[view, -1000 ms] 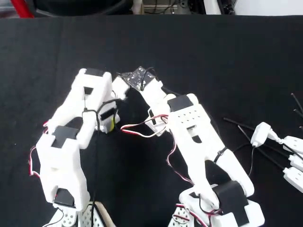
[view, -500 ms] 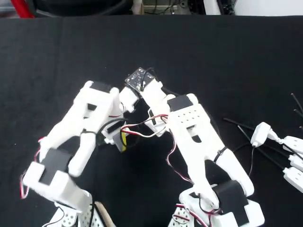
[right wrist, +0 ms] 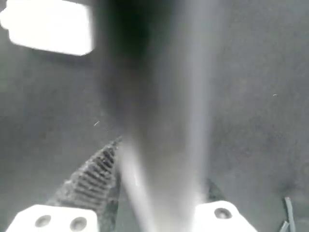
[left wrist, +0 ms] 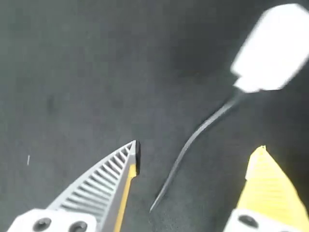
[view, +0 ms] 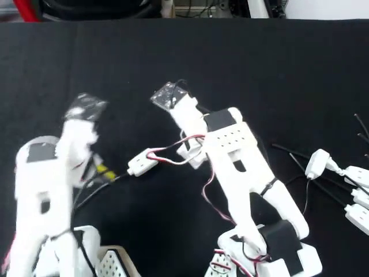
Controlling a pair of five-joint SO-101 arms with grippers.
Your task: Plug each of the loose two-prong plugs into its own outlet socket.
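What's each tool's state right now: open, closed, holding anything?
Left tool: open, holding nothing.
Right tool: cannot be told.

Black cloth-covered table (view: 300,69), a red object (view: 26,8) (partly cut off) beyond its far left corner

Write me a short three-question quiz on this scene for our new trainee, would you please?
1. True or false: the left gripper is shut on a cable.
2. The white corded piece between the arms lies: A) on the black table; B) in a gripper; C) on a tray.
3. Fill in: the cluster of white plugs and sockets lies on the ___ arm's side.
Key: 1 false, it is open; 2 A; 3 right.
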